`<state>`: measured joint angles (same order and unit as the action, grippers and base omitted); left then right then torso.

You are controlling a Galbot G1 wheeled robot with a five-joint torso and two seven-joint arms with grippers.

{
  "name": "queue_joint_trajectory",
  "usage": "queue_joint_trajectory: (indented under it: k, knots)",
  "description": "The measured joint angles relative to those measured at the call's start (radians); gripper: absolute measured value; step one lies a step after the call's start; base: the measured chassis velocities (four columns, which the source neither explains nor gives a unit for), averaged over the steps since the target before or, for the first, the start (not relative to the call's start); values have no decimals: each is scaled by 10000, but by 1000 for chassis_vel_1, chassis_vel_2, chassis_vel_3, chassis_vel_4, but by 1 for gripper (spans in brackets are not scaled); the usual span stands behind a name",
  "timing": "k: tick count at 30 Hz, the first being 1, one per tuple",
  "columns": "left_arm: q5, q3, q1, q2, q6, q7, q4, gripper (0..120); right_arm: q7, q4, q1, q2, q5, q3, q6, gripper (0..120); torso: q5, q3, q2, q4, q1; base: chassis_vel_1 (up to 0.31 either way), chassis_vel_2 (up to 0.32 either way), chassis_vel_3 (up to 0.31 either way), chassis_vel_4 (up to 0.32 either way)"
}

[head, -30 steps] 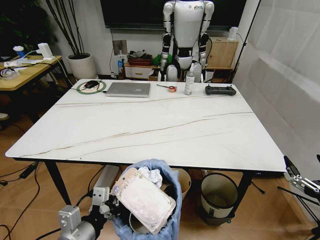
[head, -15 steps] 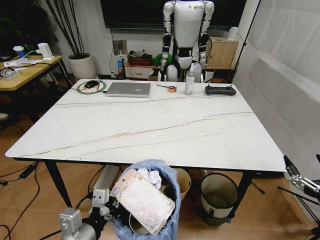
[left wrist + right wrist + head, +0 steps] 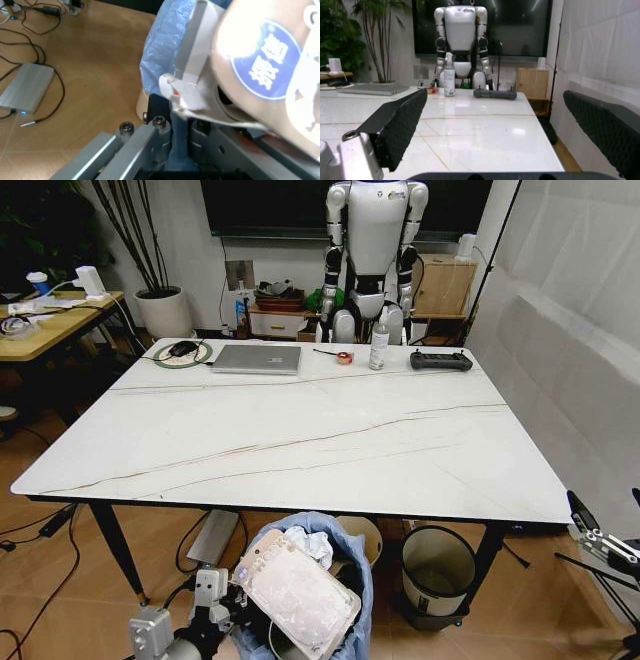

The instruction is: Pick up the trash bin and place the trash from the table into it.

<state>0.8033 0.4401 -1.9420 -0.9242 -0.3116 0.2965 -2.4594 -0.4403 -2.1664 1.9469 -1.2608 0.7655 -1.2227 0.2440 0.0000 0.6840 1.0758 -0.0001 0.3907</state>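
On the table no litter is visible: just a laptop, a spray bottle, a black controller and small items at the far edge. Judging by that, the clearing looks done. Trash bin sits below the near edge, blue liner stuffed, with a white tray and tissues sticking out the top. Left gripper is clamped on the bin rim. Right gripper hangs wide open, empty, off the table's right side. Nothing obvious left.

table: glossy marble-look | trash bin: crinkled light-blue plastic liner
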Motion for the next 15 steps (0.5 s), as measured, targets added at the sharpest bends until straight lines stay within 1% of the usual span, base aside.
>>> queue_joint_trajectory:
  k: [8,13,15]
  knots:
    - [-19,109,-12,-28,-6,91,41,0,6,0,-1,1,0,0,0,100,0,-16,-39,0,-17,0,0,0,0]
    - [-69,138,-6,-116,-44,118,49,0,7,-1,-1,1,1,0,0,100,0,-250,-457,0,-206,0,0,0,0]
    - [-75,142,-6,-134,-45,120,53,0,7,-1,-1,1,1,0,0,100,0,-291,-528,0,-236,0,0,0,0]
